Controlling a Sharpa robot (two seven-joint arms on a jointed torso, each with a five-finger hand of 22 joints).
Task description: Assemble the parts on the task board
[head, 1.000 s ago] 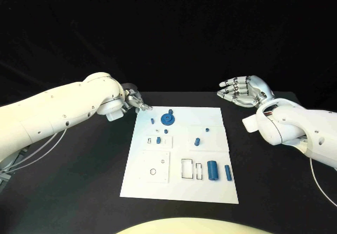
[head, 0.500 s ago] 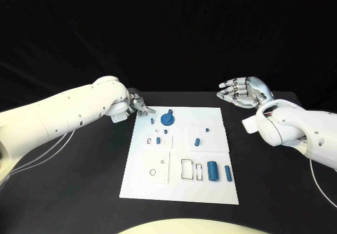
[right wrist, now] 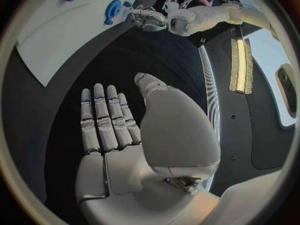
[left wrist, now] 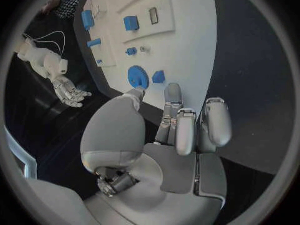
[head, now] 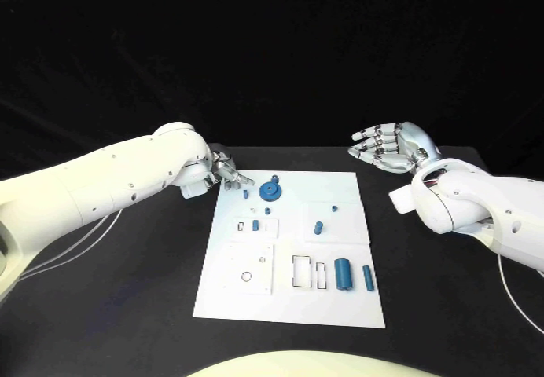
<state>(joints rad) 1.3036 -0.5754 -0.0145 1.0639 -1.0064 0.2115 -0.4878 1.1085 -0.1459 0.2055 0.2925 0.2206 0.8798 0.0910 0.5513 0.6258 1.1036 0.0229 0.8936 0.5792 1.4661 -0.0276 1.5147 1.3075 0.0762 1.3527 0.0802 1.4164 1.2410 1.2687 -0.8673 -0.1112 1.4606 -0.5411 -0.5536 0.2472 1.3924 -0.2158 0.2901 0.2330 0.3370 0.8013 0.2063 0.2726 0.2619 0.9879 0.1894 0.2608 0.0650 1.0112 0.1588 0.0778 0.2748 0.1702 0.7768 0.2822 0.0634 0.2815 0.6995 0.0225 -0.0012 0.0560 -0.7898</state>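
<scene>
The white task board (head: pixel 340 310) lies in the middle of the black table. At its far end sit a blue disc (head: pixel 271 189) and a small blue block (head: pixel 246 193). My left hand (head: pixel 227 174) hovers at the board's far left corner, fingers apart and empty. In the left wrist view its fingertips (left wrist: pixel 173 91) reach just short of the disc (left wrist: pixel 138 77) and the block (left wrist: pixel 158 76). My right hand (head: pixel 391 147) is raised beyond the board's far right corner, palm up, fingers close together, holding nothing. The right wrist view shows that open palm (right wrist: pixel 119 130).
Several more blue parts sit on the board: a small peg (head: pixel 267 210), a piece (head: pixel 318 228) at mid board, a thick cylinder (head: pixel 343 275) and a thinner one (head: pixel 369 276) near the front. A white square plate (head: pixel 249 269) with a round hole lies at front left.
My left hand has moved right, from off the board's corner to its far left edge near the small block. The right hand has stayed where it was.
</scene>
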